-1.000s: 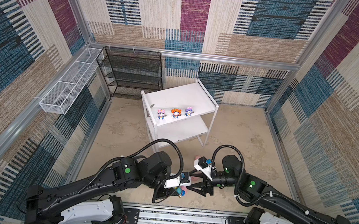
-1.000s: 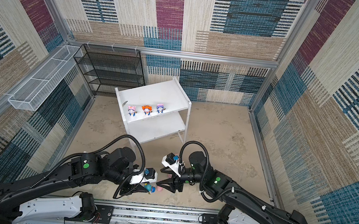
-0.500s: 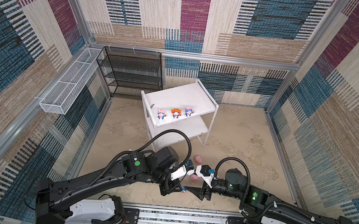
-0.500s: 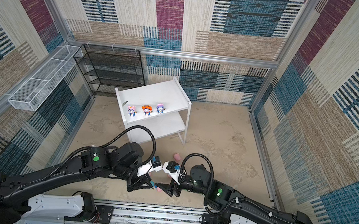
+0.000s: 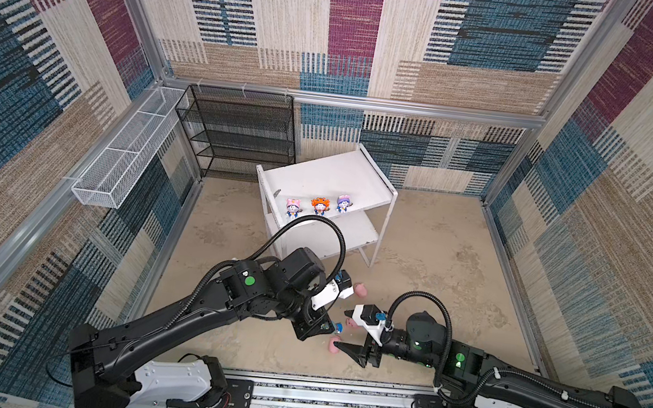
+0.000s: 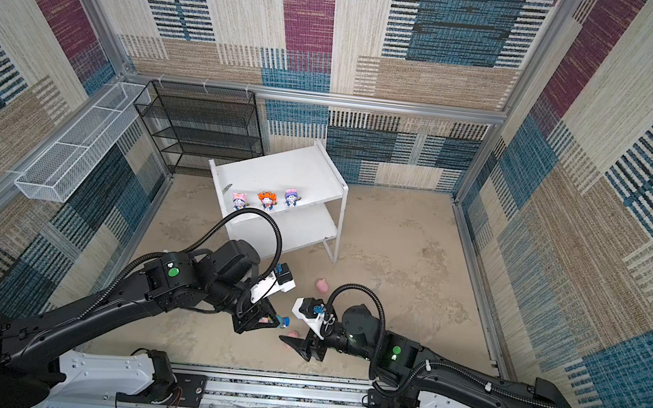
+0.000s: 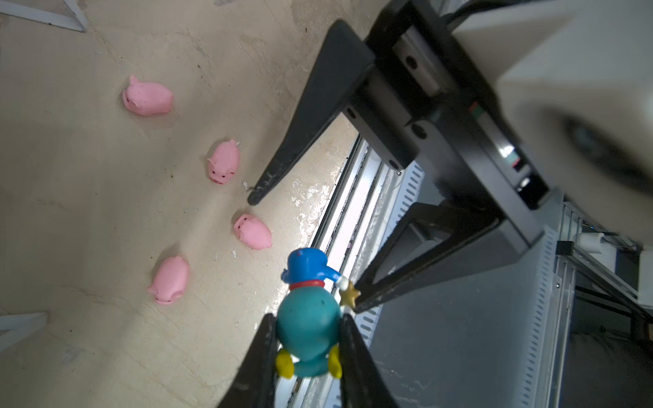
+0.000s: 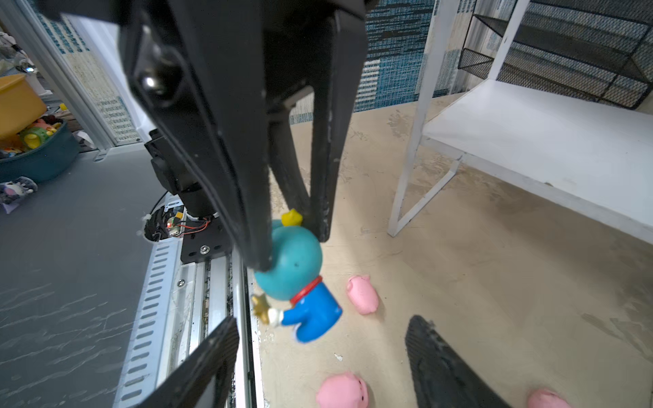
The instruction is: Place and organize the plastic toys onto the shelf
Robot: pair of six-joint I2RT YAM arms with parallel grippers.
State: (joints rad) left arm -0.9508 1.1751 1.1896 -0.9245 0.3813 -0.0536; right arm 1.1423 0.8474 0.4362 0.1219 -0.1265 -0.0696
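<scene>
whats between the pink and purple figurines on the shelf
The orange figurine, standing between the pink figurine and purple figurine; both top views show it.

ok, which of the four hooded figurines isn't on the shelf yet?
The teal-hooded figurine, gripped by its head in the left gripper; the pink, orange and purple ones stand on the shelf's top board.

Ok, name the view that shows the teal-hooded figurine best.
Left wrist view: the teal-hooded figurine is close and sharp, from behind, its hood clamped in the left gripper. The right wrist view shows it side-on, feet blurred. In both top views it is a blue speck.
</scene>
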